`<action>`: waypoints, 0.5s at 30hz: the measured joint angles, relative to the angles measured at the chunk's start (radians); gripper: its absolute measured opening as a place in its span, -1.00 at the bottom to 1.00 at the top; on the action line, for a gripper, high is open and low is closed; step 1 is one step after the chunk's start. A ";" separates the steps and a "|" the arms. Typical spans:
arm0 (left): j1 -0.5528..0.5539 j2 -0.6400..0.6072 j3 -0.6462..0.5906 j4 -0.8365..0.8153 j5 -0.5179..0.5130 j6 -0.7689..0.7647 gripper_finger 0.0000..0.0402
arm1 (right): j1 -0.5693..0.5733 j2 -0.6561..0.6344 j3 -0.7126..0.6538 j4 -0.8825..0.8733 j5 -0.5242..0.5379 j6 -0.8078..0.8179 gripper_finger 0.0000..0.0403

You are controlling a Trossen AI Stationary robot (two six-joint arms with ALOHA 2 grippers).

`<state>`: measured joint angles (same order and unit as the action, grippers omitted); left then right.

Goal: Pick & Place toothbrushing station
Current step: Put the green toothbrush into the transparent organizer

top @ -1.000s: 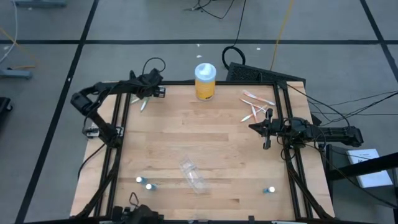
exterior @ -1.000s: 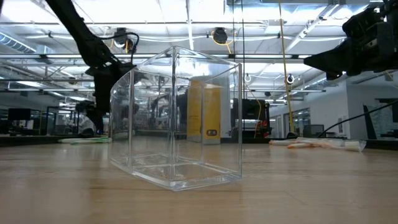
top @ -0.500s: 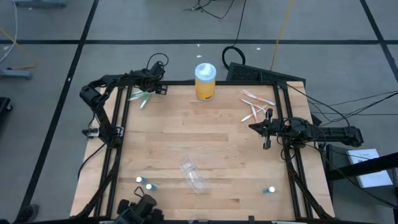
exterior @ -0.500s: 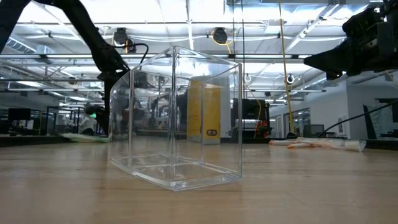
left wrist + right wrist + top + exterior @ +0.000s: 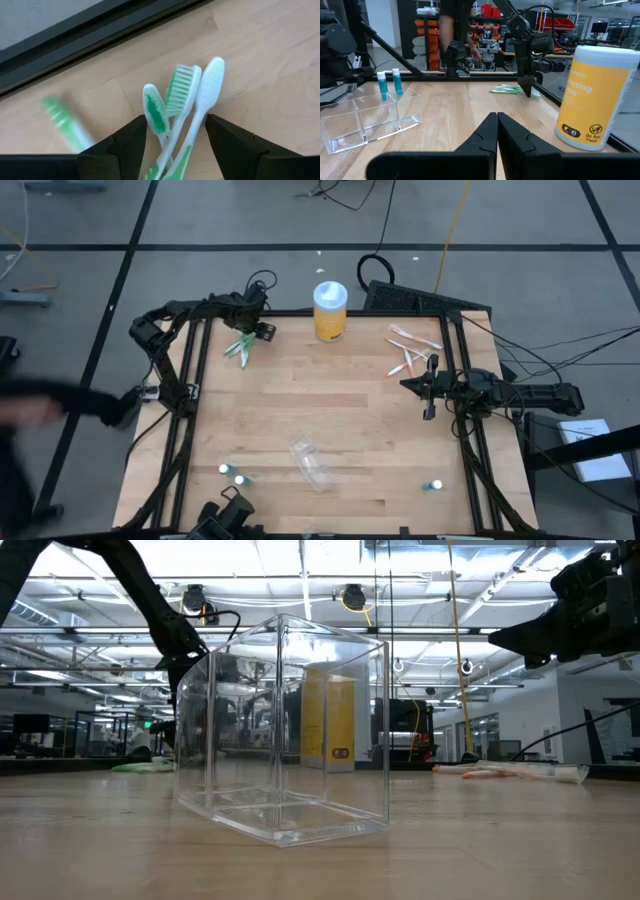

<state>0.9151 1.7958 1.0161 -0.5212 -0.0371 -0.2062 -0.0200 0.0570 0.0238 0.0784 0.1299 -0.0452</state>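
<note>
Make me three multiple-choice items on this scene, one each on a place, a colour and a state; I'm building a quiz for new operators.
1. Where does the yellow jar stand?
A. at the table's far edge
B. inside the clear container
C. beside the right gripper

2. What colour are the toothbrushes under the left gripper?
A. pink and white
B. green and white
C. blue

3. How does the right gripper stand?
A. open
B. shut on a toothbrush
C. shut, holding nothing

Answers:
1. A: the yellow jar stands at the far edge, away from the clear container.
2. B: the left wrist view shows the green and white toothbrushes between the open fingers of the left gripper.
3. C: the right gripper has its fingers pressed together with nothing between them.
</note>
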 joint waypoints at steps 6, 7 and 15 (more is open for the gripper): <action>-0.012 0.000 0.000 0.000 -0.010 0.012 0.08 | 0.000 0.000 0.000 0.000 0.000 0.000 -0.98; -0.016 0.000 0.000 0.000 -0.012 0.021 0.08 | 0.000 0.000 0.000 0.000 0.000 0.000 -0.98; -0.064 -0.016 -0.002 -0.002 -0.011 0.044 0.08 | 0.000 0.000 0.000 0.000 0.000 0.000 -0.98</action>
<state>0.8513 1.7794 1.0139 -0.5236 -0.0485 -0.1621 -0.0200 0.0574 0.0238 0.0784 0.1299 -0.0452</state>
